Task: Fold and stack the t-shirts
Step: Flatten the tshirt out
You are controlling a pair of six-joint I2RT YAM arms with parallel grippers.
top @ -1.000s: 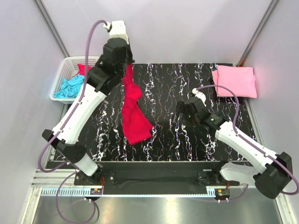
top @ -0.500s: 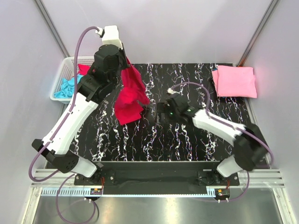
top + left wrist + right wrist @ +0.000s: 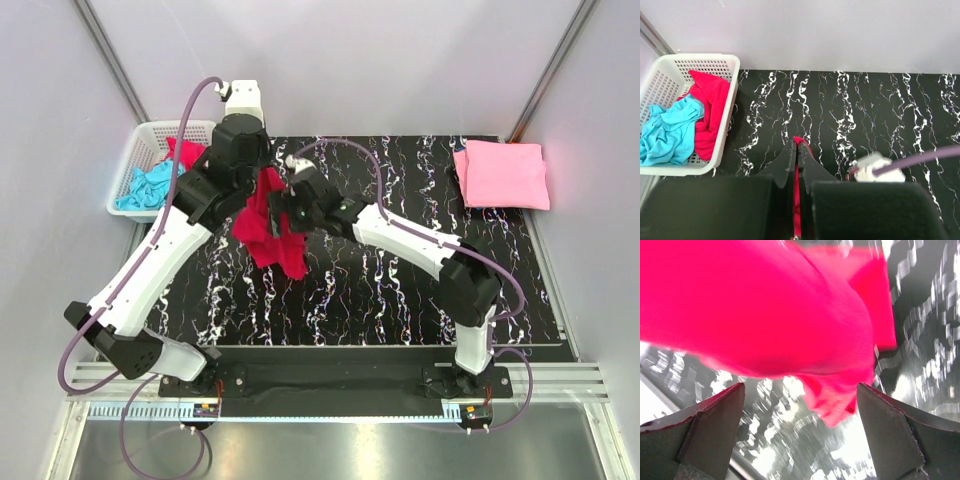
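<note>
1. The left gripper (image 3: pixel 795 150) is pinching a fold of the crimson t-shirt (image 3: pixel 270 235), its jaws pressed together on the cloth; in the left wrist view only a thin red strip is showing between them.
2. In the top view the shirt is hanging from that gripper as a bunched, narrow drape, left of the frame's centre, with its lower end sitting over the black marbled table (image 3: pixel 400 290); whether it is touching the surface I cannot tell.
3. The right gripper (image 3: pixel 800 390) is standing wide apart, one jaw in each lower corner of the right wrist view. The crimson cloth is filling the blurred upper part of that view, just ahead of the gap; I cannot tell whether the jaws are touching it.
4. In the top view the right arm is reaching across the table, so its gripper is sitting right beside the hanging shirt.
5. A folded pink t-shirt (image 3: pixel 502 173) is lying flat at the upper right of the table, well apart from both grippers.
6. The white lattice basket (image 3: pixel 670 62) is standing at the upper left, off the table's edge, and is holding a crumpled turquoise t-shirt (image 3: pixel 667 132) lying partly over a red t-shirt (image 3: pixel 710 110).
</note>
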